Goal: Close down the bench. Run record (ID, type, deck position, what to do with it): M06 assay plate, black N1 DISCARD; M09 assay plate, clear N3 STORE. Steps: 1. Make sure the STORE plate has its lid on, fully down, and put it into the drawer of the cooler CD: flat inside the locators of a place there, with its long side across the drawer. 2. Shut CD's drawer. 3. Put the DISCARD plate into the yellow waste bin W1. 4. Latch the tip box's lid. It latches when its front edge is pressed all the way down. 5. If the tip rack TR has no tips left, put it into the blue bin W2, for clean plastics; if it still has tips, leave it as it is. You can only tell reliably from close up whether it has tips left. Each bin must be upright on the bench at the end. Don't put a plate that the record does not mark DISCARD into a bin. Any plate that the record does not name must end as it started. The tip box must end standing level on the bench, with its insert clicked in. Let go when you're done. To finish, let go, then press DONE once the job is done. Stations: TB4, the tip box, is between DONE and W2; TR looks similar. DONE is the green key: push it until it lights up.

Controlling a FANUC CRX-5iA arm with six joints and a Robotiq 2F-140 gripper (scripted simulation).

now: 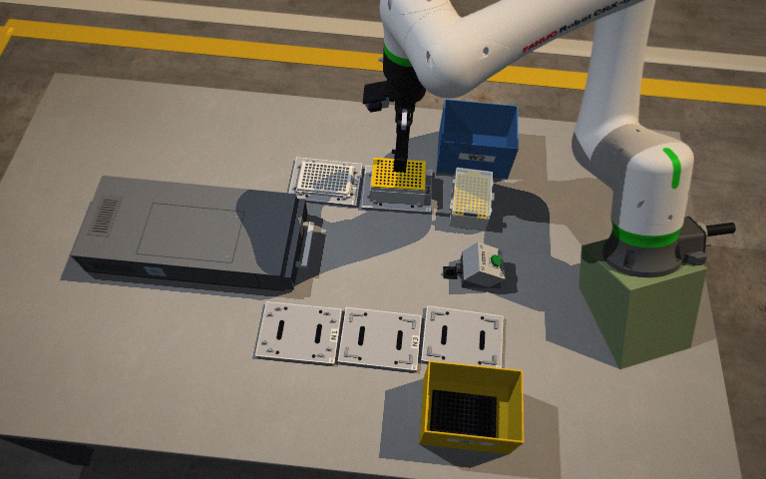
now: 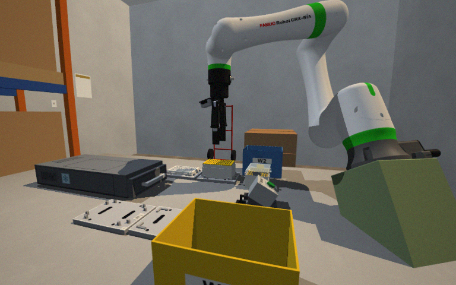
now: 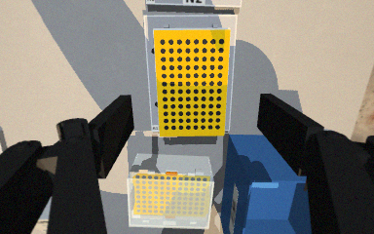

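Claw (image 3: 194,122) spread apart, empty, hanging high above tip rack TR (image 1: 398,176) — flat yellow perforated top (image 3: 192,82), dark round holes in neat rows, plainly legible only in wrist view. Translucent-lidded tip box (image 1: 471,194) beside blue bin W2 (image 1: 477,139) on pale matte surface (image 1: 108,130). Black gridded plate (image 1: 463,412) inside yellow bin W1 (image 1: 515,409) — visible from top only.

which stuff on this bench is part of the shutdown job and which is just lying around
Job: cooler CD, yellow bin W1 with black plate, blue bin W2, tip rack TR, tip box, DONE key.
Lying about: white plate, hand truck, cardboard box.
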